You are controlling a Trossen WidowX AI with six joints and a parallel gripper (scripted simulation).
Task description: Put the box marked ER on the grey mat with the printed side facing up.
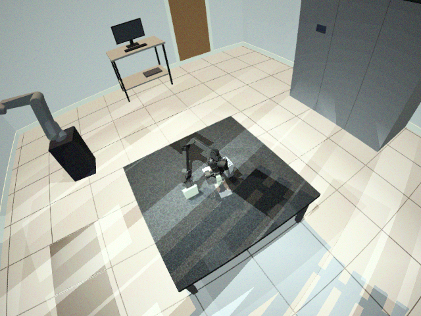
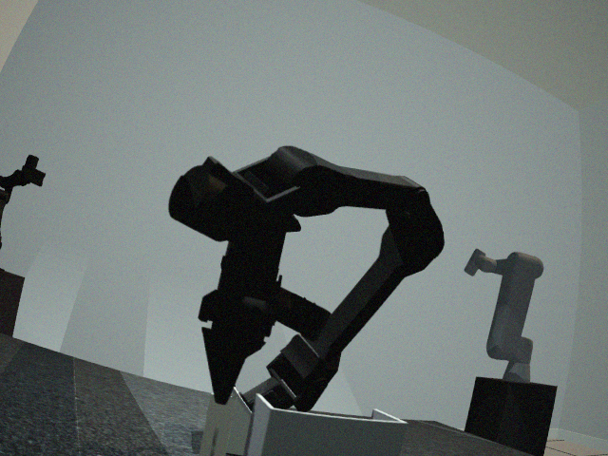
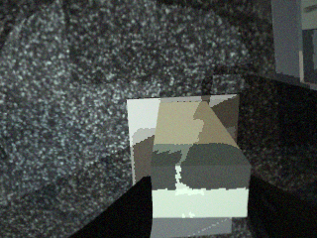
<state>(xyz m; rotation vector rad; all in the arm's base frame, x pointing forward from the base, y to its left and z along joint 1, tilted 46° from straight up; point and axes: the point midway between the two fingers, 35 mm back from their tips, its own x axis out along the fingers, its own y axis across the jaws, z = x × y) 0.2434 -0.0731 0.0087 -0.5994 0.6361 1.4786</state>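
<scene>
One pale box (image 1: 218,179) (image 2: 214,424) (image 3: 199,202) is held in the claw (image 1: 217,175) (image 2: 222,398) (image 3: 197,184). The claw stands about half open, its dark fingers bearing on opposite sides of the box. Its reach code cannot be read in any view, so identification as the ER box is unconfirmed.

Orientation: the wrist view looks down on the box's pale end, with a tan-shaded face receding beyond it. Position: the box is outside the white-walled bin (image 1: 229,160) (image 2: 329,432) (image 3: 287,46), near it, and appears over a pale flat rectangle (image 1: 224,193) (image 3: 143,112). Whether that rectangle is the grey mat, and whether the box touches it, cannot be determined.

The black arm (image 1: 203,145) (image 2: 366,188) arches above, its wrist pointing the claw downward. The bin's contents are too obscured for a count. Separately, a pale green block (image 1: 190,191) rests on the dark speckled table (image 1: 210,237) (image 2: 44,402) (image 3: 64,99), apart from the held box. No finding on its marking: print is not legible.
</scene>
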